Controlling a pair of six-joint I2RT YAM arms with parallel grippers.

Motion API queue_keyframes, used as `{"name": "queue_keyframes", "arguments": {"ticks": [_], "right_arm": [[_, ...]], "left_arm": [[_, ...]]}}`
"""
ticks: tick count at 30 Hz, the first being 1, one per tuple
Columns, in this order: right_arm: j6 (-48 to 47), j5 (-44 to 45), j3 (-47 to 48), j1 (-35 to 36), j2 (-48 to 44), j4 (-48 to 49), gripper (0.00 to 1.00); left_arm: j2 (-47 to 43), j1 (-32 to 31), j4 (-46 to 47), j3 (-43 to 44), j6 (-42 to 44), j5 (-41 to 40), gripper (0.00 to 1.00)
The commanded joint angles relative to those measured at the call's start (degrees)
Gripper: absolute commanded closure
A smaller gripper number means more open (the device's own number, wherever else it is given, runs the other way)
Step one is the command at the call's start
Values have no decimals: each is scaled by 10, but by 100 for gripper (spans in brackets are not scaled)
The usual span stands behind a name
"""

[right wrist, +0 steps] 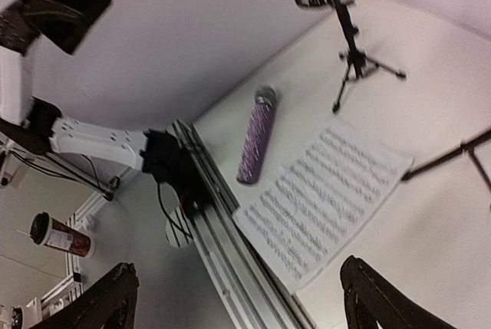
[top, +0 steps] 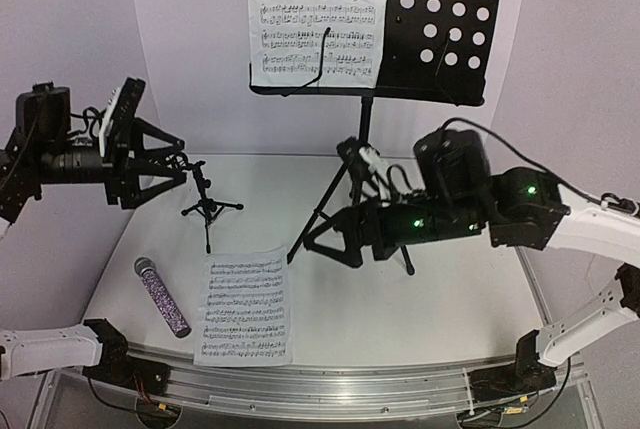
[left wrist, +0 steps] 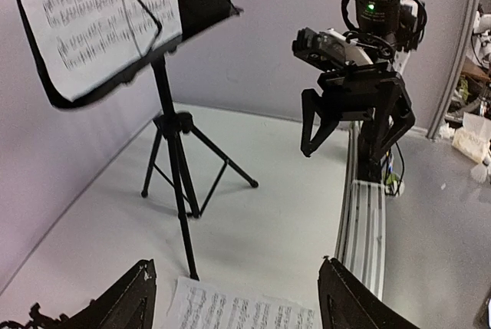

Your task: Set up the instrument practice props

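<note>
The black music stand [top: 440, 29] stands at the back with one white sheet-music page [top: 318, 14] on its perforated tray. A second page [top: 245, 307] lies flat at the front of the table. The purple glitter microphone [top: 162, 296] lies to the left of it. The small black mic stand [top: 208, 207] stands empty behind them. My left gripper [top: 184, 164] is open and empty, raised just left of the mic stand. My right gripper [top: 330, 249] is open and empty, raised by the music stand's legs. The right wrist view shows the flat page [right wrist: 322, 195] and the microphone [right wrist: 257, 143] up and to the left of it.
An aluminium rail [top: 330, 381] runs along the table's near edge. White walls close in the back and sides. The music stand's tripod legs [left wrist: 180, 160] spread over the table's middle. A paper cup [right wrist: 61, 235] stands off the table.
</note>
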Motion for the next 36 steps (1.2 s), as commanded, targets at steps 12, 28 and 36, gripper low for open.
{"name": "queue_keyframes", "arguments": {"ticks": [12,28,36], "right_arm": [[233,47,31,-13,376,-17,15],[289,-153,21,-89,544,220,53],[249,-160,14,-89,510,226,100]], "left_arm": [[-48,2,38,-171,-27,-1,27],[-53,2,130,-208,-99,21,27],[-45,2,151,-205,-121,21,27]]}}
